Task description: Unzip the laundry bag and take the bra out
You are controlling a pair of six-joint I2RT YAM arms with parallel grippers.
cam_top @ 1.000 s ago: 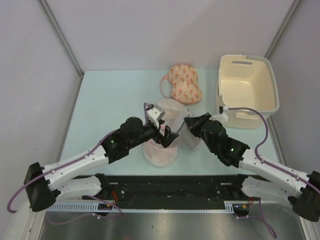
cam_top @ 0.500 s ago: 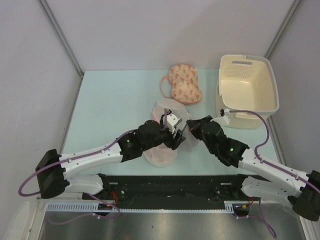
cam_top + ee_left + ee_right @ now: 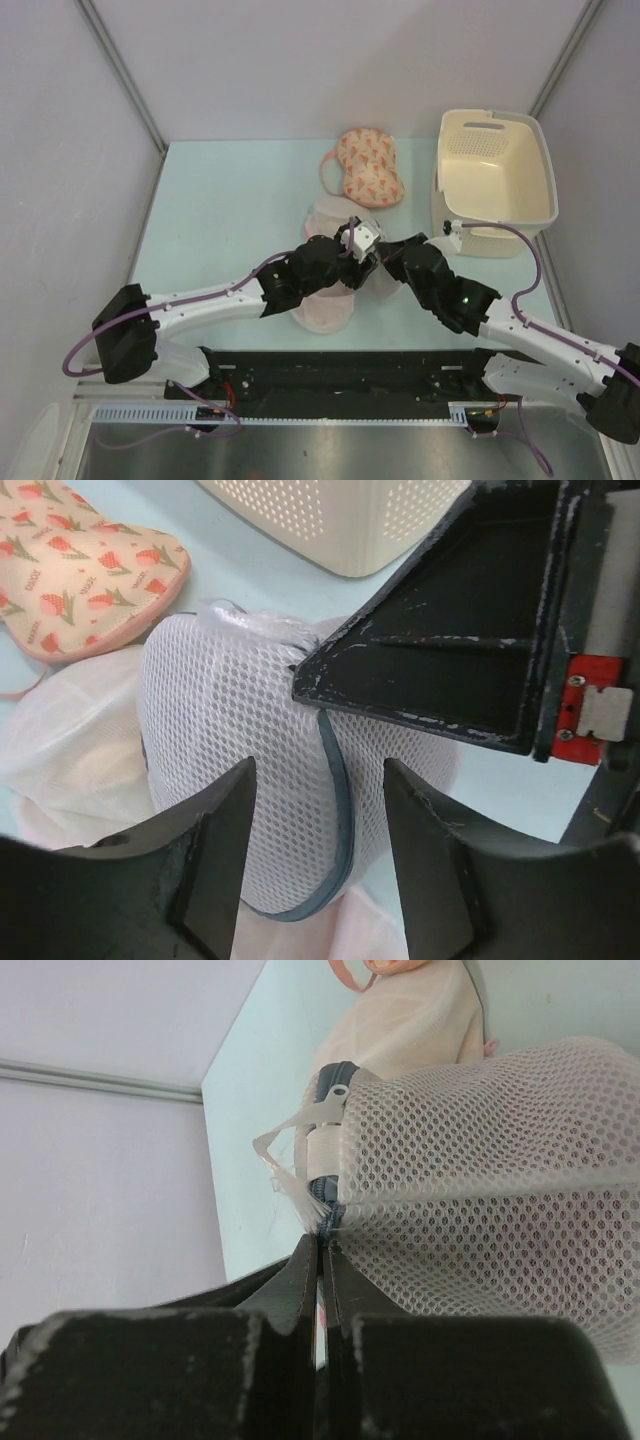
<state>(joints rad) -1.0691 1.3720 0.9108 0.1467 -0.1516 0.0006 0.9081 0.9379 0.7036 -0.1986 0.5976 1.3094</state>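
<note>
The laundry bag [image 3: 230, 740] [image 3: 383, 287], a white mesh dome with a grey zip rim [image 3: 342, 810], stands at mid table between both grippers. My left gripper [image 3: 318, 772] straddles the bag's lower part, a finger on each side of the zip rim, with gaps showing beside the mesh. In the top view the left gripper [image 3: 360, 248] points right at the bag. My right gripper [image 3: 322, 1242] is shut on the bag's [image 3: 480, 1160] grey zip end beside a frayed white tab [image 3: 290, 1155], and meets the left one [image 3: 386, 256]. The bra is in view.
A peach patterned bra [image 3: 368, 168] lies at the back of the table. A cream perforated basket [image 3: 495, 180] stands at the back right. Pale pink mesh pouches lie under the left arm [image 3: 322, 308] and behind the grippers [image 3: 335, 215].
The left arm has swung right to the bag and its jaws have narrowed around it. The right gripper has kept its pinch and place.
</note>
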